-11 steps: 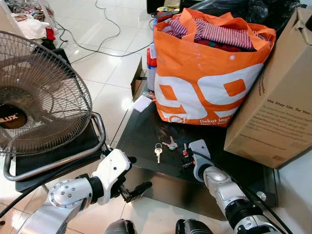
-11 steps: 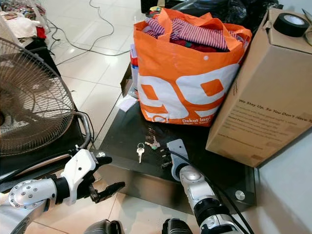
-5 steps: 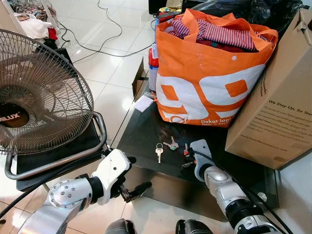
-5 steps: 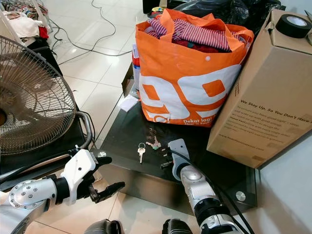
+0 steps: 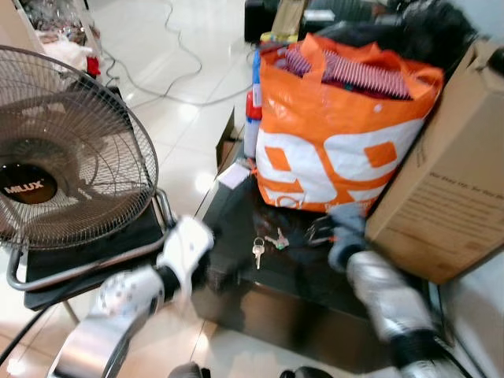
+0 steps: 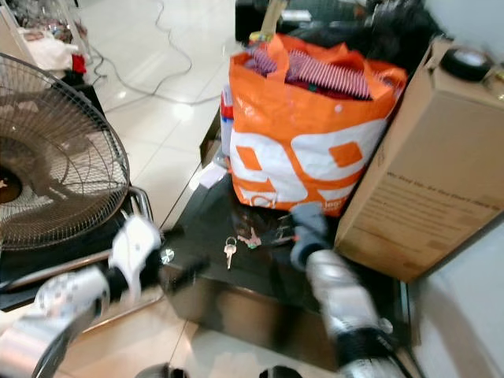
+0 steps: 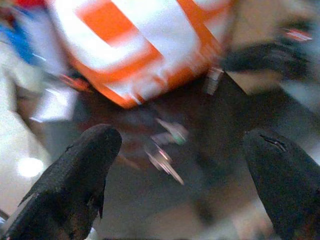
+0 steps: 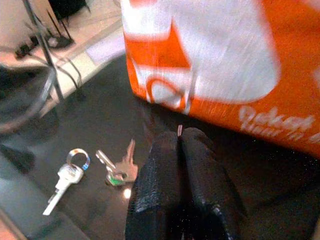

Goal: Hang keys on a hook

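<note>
Keys lying on a dark glass table, a gripper on each side.

Nearest, at seven o'clock, the left gripper (image 7: 180, 165) hangs by the table (image 5: 236, 213) edge, fingers spread wide. At five o'clock the right gripper (image 8: 181, 150) rests over the tabletop, fingers pressed together with a thin metal tip showing between them. The keys (image 5: 264, 245) lie centre, between both. At twelve o'clock stands an orange bag (image 5: 339, 134); a fan (image 5: 63, 150) sits at ten o'clock.

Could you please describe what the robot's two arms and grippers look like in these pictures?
Both arms are silver metal with rounded joints. The left arm carries a white wrist housing ahead of its left gripper, whose two fingers are long, black and matte. The right gripper has the same black, finely textured fingers, and a black cable runs along the right forearm.
</note>
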You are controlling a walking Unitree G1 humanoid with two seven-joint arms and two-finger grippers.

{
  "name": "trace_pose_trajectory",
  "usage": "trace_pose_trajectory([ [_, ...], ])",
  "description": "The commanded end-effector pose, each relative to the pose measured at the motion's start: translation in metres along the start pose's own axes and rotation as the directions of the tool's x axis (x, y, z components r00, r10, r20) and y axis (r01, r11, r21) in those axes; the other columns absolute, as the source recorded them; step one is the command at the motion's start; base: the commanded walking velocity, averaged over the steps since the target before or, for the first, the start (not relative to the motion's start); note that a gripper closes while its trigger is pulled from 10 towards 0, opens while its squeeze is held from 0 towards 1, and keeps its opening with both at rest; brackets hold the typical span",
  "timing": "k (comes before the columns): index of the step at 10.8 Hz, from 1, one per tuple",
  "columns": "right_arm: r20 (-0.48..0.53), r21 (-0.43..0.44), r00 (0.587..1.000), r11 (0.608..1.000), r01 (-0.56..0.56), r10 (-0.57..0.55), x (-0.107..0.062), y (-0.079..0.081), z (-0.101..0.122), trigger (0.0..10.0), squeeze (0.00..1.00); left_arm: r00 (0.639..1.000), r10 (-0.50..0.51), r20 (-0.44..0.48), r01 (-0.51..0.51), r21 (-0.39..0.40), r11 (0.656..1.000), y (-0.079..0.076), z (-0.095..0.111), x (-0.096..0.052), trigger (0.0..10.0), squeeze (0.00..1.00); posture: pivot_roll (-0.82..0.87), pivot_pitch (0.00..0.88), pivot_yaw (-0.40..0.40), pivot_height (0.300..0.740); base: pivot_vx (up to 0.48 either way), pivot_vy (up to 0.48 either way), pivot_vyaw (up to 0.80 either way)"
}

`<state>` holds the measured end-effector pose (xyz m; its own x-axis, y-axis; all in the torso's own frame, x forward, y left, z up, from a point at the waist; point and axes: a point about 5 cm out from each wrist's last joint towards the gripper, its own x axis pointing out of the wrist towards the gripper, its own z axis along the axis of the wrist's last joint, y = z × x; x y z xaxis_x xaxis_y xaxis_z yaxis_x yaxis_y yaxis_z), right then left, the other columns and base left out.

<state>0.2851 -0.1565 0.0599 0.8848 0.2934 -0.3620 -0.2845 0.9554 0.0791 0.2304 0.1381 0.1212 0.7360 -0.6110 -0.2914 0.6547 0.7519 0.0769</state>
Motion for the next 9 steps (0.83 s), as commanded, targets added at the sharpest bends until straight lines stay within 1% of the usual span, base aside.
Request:
trace_pose_trajectory([
  [1,0.039,0.023,0.999,1.0,0.006,-0.007,-0.008,-0.005,0.014,0.0,0.0,0.998,0.062,0.019,-0.062,0.004,0.998,0.007,0.004,0.001,10.0,0.0,-0.02,0.0,-0.049,0.74,0.0,0.0,0.0],
  [2,0.076,0.038,0.997,0.999,0.029,-0.032,-0.019,-0.009,0.025,0.0,0.0,0.992,0.119,0.036,-0.119,0.01,0.993,0.011,0.008,0.003,10.0,0.0,0.0,0.0,-0.063,0.74,0.0,0.0,0.0],
  [3,0.117,0.072,0.99,0.995,0.069,-0.077,-0.031,-0.01,0.033,0.0,0.0,0.978,0.198,0.057,-0.199,0.008,0.98,0.017,0.013,0.004,10.0,0.0,0.02,0.0,-0.07,0.74,0.0,0.0,0.0],
  [4,0.129,0.103,0.985,0.989,0.105,-0.118,-0.042,-0.006,0.036,0.0,0.0,0.964,0.258,0.065,-0.258,-0.011,0.966,0.023,0.015,0.003,10.0,0.0,0.03,0.0,-0.07,0.74,0.0,0.0,0.0],
  [6,0.139,0.157,0.971,0.972,0.173,-0.195,-0.057,0.007,0.037,0.0,0.0,0.927,0.371,0.05,-0.372,0.001,0.928,0.033,0.007,-0.002,10.0,0.0,0.03,0.0,-0.09,0.74,0.0,0.0,0.0],
  [7,0.136,0.157,0.964,0.966,0.205,-0.227,-0.058,0.01,0.038,10.0,0.0,0.919,0.391,0.057,-0.392,0.005,0.92,0.035,0.006,-0.001,10.0,0.0,0.02,0.0,-0.081,0.74,0.0,0.0,0.0],
  [8,0.144,0.146,0.953,0.958,0.246,-0.267,-0.056,0.01,0.04,10.0,0.0,0.914,0.398,0.083,-0.399,-0.001,0.917,0.039,0.012,0.005,10.0,0.0,0.02,0.0,-0.069,0.74,0.0,0.0,0.0],
  [9,0.128,0.133,0.951,0.956,0.263,-0.28,-0.053,0.01,0.038,10.0,0.0,0.91,0.405,0.085,-0.407,0.002,0.913,0.043,0.013,0.008,10.0,0.0,0.01,0.0,-0.062,0.74,0.0,0.0,0.0],
])
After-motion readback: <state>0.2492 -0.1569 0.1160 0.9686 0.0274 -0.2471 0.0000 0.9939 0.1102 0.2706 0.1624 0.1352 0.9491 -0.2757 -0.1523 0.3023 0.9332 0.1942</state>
